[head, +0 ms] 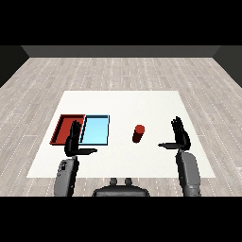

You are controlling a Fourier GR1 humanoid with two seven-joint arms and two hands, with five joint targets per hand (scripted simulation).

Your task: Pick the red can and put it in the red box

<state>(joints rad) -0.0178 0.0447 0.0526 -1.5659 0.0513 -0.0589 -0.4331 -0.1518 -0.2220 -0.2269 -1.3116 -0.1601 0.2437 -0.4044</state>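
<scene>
A small red can (138,133) stands upright on the white table (123,104), right of centre. The red tray (64,127) lies at the left, side by side with the light blue tray (97,128). My right hand (179,135) is open, fingers straight up and thumb pointing left, a short way right of the can and apart from it. My left hand (73,142) is open too, fingers raised in front of the seam between the two trays, thumb pointing right. Neither hand holds anything.
The table's near edge runs under my forearms. Grey wooden floor surrounds the table on all sides.
</scene>
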